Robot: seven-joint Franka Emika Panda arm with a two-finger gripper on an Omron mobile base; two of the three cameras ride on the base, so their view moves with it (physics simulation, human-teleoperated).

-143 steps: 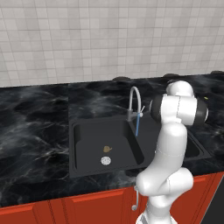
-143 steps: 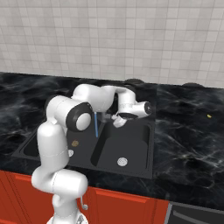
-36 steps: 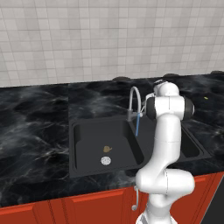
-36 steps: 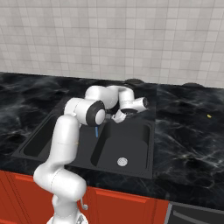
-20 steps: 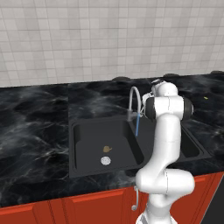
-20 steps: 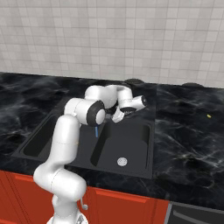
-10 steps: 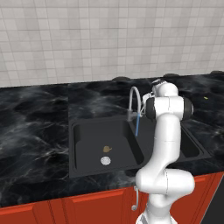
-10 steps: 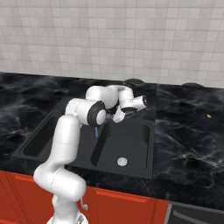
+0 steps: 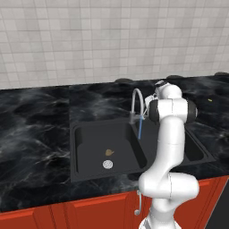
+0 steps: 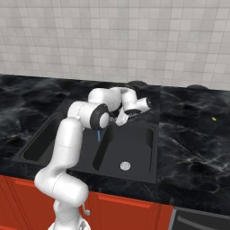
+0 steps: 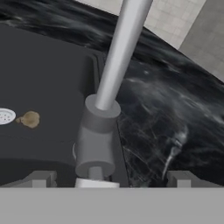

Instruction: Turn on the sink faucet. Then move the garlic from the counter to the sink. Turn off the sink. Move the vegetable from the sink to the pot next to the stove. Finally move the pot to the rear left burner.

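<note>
Garlic [image 9: 108, 152] lies in the sink [image 9: 80, 147] beside its drain [image 9: 107, 164]; water runs. Gripper [image 11: 107, 177], jaws apart, straddles the sink faucet [image 11: 101, 114] base at the rear rim, likely to shut it off.

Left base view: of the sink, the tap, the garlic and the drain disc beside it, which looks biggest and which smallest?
1. sink
2. sink faucet
3. garlic and drain disc: these two look about alike, so I would not rank them.
</note>
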